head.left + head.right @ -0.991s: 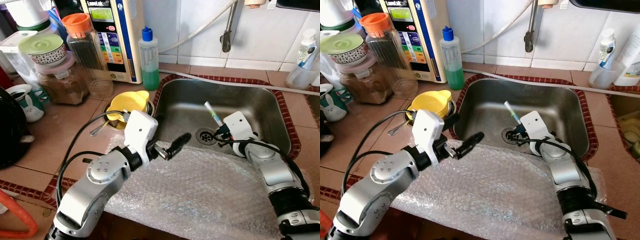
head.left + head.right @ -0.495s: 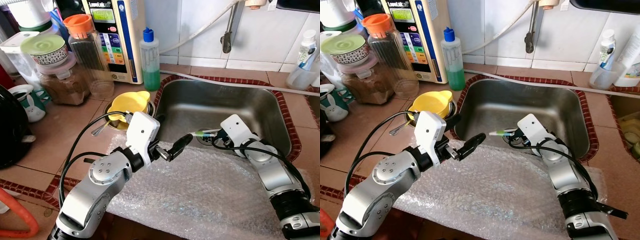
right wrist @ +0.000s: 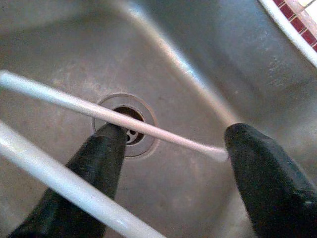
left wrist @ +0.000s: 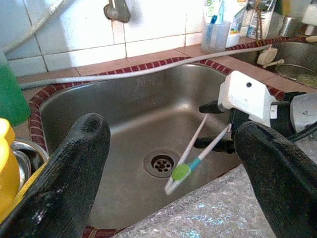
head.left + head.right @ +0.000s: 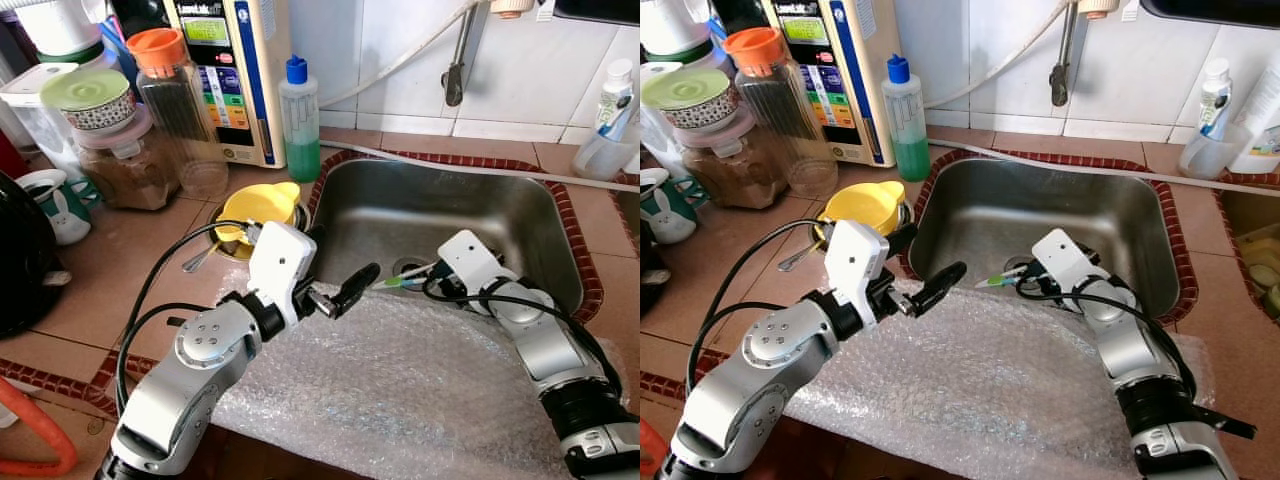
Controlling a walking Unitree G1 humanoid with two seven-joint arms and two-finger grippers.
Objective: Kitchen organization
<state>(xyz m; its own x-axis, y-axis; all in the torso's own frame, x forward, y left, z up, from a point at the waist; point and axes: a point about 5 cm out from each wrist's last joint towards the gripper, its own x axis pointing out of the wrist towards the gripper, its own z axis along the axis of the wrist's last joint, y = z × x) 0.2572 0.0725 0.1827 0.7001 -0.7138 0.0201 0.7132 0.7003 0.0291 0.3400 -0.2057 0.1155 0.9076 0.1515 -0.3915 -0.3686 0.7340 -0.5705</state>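
Sink (image 5: 520, 215): steel basin set in the tiled counter, red tile rim; I see the drain (image 4: 162, 163) near the middle of its floor.
Right gripper (image 4: 220, 126): low inside the sink, over the front half, beside the drain. I count two thin white sticks (image 4: 198, 148) running out from it toward the left gripper; they look like toothbrushes, one with a green tip. In the right wrist view the fingers (image 3: 101, 166) stand apart with the sticks crossing them, so I cannot tell whether it grips them.
Left gripper (image 5: 345, 290): at the sink's front left rim, above the bubble wrap edge, pointing at the sticks. Fingers (image 4: 74, 163) spread wide, nothing between them.
Bubble wrap (image 5: 400, 390): sheet covering the counter's front edge, reaching up to the sink's front rim.
Yellow cup (image 5: 255, 210): on the counter just left of the sink, in a metal bowl.
Green bottle (image 5: 300, 120): at the sink's back left corner.
Jars (image 5: 150, 110): counter's back left, well apart from the grippers.
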